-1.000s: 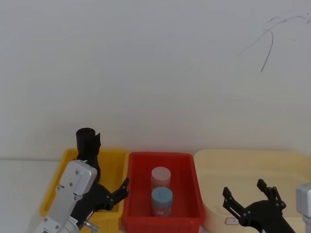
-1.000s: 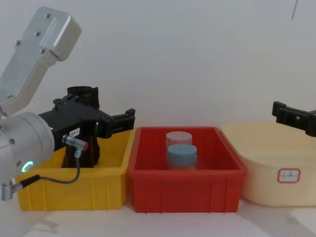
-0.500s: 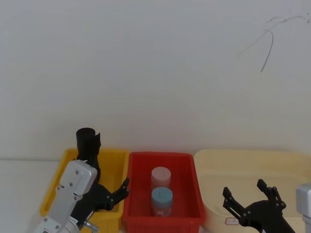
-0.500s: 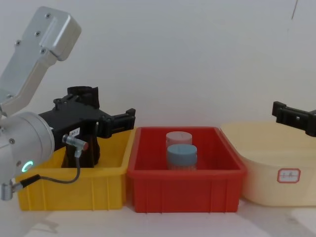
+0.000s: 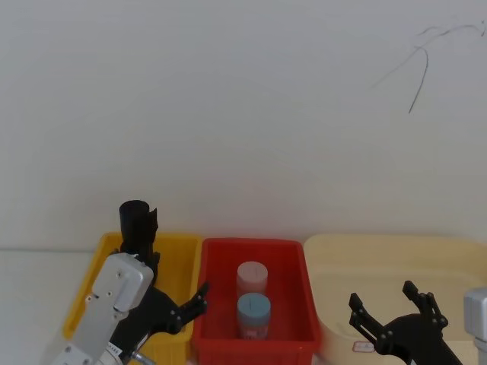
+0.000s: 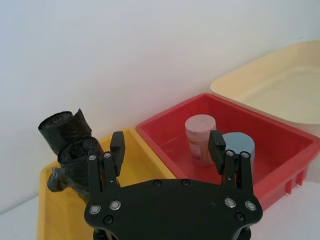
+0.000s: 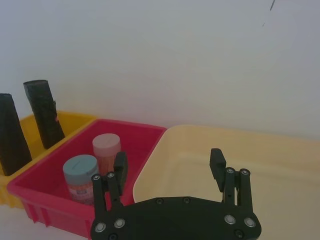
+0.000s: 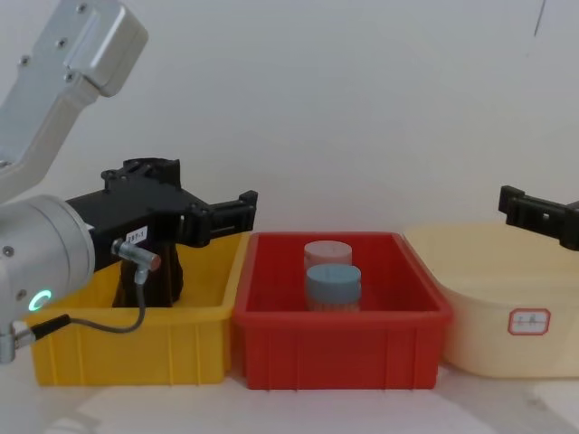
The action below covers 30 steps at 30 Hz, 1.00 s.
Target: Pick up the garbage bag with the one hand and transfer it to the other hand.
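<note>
Risen slightly over the yellow bin (image 8: 127, 348), left gripper (image 6: 166, 142) gaped near the bag (image 5: 136, 224); best straddle it squarely. Right gripper (image 7: 168, 162) idled, spread.

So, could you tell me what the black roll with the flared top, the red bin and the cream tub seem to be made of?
Black roll: probably thin plastic film, dull and creased, its top edge flaring loose. Red bin: likely rigid moulded plastic, smooth, with a faint sheen and a lipped rim. Cream tub: apparently similar plastic, smooth and matt, with a rounded rim.
</note>
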{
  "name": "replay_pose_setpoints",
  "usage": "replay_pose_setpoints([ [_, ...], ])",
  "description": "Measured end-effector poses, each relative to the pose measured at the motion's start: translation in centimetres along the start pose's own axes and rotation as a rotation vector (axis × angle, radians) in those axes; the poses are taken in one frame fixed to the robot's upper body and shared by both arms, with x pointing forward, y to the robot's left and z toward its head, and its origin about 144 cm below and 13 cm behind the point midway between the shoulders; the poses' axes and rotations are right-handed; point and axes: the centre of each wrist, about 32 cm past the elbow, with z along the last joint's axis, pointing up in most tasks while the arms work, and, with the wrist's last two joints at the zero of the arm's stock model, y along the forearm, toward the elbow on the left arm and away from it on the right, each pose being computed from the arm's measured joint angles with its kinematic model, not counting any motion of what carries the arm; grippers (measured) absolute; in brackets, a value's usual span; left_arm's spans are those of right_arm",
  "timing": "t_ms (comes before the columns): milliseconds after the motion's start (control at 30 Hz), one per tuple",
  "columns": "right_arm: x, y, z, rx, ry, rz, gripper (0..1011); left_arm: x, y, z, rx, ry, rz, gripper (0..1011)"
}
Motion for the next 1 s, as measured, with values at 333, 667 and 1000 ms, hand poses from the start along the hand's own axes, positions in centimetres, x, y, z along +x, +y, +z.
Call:
replay_pose_setpoints([
  [333,0.0,0.0,0.0,0.0,0.0,0.0,1000,-0.4,1.2,0.2,0.009,0.011,0.014,1001],
  [667,0.0,0.0,0.0,0.0,0.0,0.0,1000,-0.6,2.4,0.2,0.017,0.025,0.075,1001],
  [1000,0.0,0.0,0.0,0.0,0.0,0.0,1000,-0.3,4.0,0.1,0.027,0.033,0.167,1001],
])
